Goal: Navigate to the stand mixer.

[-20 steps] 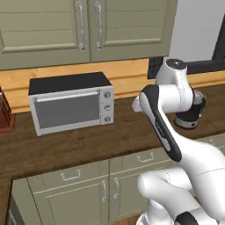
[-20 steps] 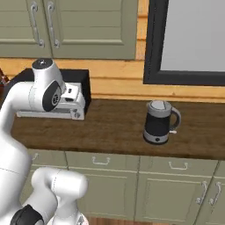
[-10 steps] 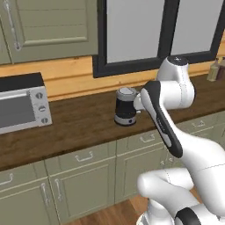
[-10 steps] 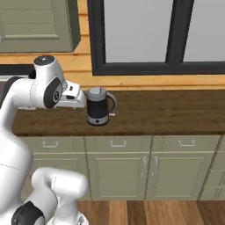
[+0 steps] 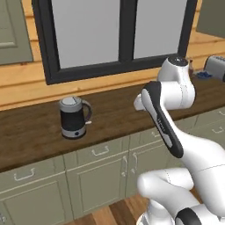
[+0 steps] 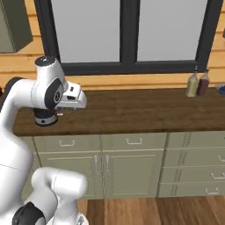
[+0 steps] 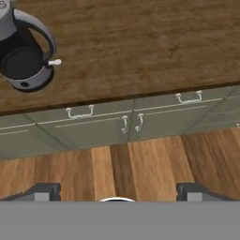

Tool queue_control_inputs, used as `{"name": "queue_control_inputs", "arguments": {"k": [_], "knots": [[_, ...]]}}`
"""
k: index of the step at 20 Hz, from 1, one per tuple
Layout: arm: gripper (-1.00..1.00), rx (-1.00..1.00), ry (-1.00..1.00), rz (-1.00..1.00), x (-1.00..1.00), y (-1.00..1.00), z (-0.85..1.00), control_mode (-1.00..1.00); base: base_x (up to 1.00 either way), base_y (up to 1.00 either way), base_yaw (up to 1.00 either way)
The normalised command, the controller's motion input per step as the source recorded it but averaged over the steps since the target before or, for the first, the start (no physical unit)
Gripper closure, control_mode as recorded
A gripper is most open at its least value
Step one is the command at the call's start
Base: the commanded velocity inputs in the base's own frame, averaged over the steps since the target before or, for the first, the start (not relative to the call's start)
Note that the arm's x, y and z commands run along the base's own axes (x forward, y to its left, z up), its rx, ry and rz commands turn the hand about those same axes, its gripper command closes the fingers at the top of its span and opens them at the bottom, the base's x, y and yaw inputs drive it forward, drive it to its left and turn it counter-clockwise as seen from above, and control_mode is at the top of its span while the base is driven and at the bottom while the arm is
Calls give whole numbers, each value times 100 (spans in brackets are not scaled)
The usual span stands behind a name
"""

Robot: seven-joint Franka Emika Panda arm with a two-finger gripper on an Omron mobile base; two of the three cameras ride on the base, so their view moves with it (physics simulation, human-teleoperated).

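- I cannot tell where the stand mixer stands. In the left base view a silver-grey boxy shape (image 5: 216, 66) sits at the far right end of the counter (image 5: 114, 110), with a small bluish patch (image 5: 203, 75) just beside it. Both are too small and too cropped for me to say what they are.
- My gripper (image 7: 119, 196) points down over the front edge of the counter, toward the floor. My two dark fingertips (image 7: 46, 192) stand far apart at the bottom of the hand view, and nothing is between them.
- In the right base view my hand hangs in front of the counter's left part, just right of the kettle (image 5: 72, 116).
- The kettle is black with a pale lid. It stands upright on the dark wooden counter, with its handle turned toward the right in the left base view.
- Two bottles stand close together at the back of the counter on the right. One is pale yellow-green (image 6: 192, 83) and one is dark red (image 6: 203, 82).
- A wide dark-framed window (image 5: 118, 30) fills the wall behind the counter, above a strip of light wood panelling.
- Olive-green cabinet doors and drawers (image 7: 126, 123) with pale handles run under the counter.
- A wood plank floor (image 7: 140, 164) lies below them.
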Motion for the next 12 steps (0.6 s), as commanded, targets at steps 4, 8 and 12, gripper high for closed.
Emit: {"name": "queue_control_inputs", "arguments": {"k": [4, 8, 12], "knots": [[-100, 0, 0, 0, 0, 0, 0, 100, 1, -100, -9], [-100, 0, 0, 0, 0, 0, 0, 100, 0, -100, -9], [-100, 0, 0, 0, 0, 0, 0, 100, 1, -100, -16]]}}
